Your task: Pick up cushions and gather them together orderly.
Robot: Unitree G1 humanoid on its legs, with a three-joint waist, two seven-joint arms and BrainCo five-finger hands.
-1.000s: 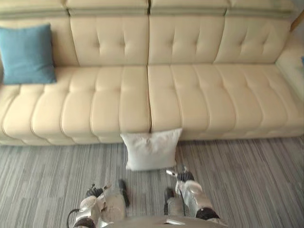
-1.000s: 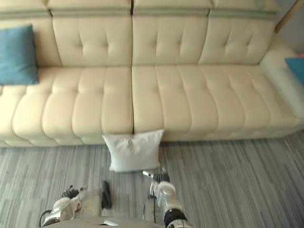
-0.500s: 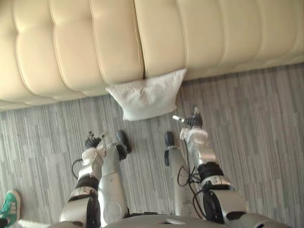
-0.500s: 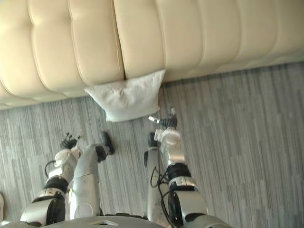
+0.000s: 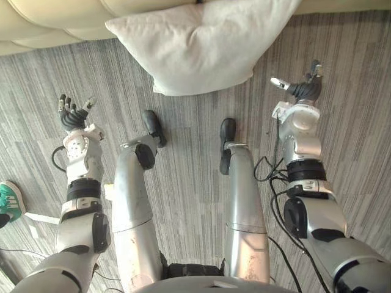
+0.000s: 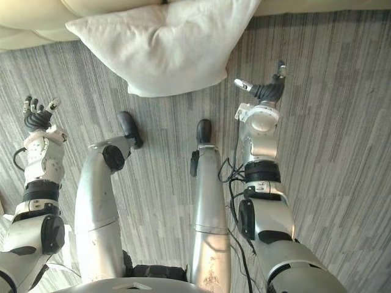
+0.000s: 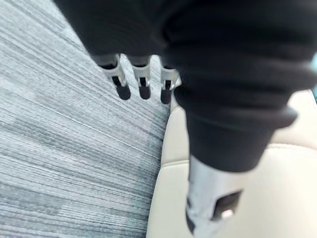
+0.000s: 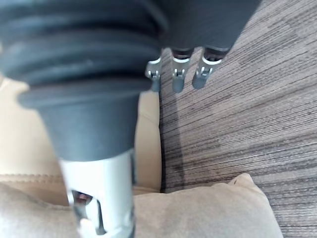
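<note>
green shoe point(image 5: 8, 200) at far left on grey striped carpet point(image 5: 183, 183). left hand point(image 5: 73, 115) over carpet, fingers loose and spread, empty. white cushion point(image 5: 195, 46) on floor against cream sofa point(image 5: 55, 21) base, between hands, touching neither. right hand point(image 5: 303, 90) spread, empty.

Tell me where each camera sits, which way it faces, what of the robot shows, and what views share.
Left eye view: on the head, facing steeply down at carpet and white cushion at the sofa's foot; left robot hand and right robot hand open either side.
Right eye view: the same scene from slightly aside.
Left wrist view: on the left wrist, along straight fingers toward carpet and sofa.
Right wrist view: on the right wrist, along its fingers toward carpet, sofa, white cushion.
All four share carpet and sofa.
</note>
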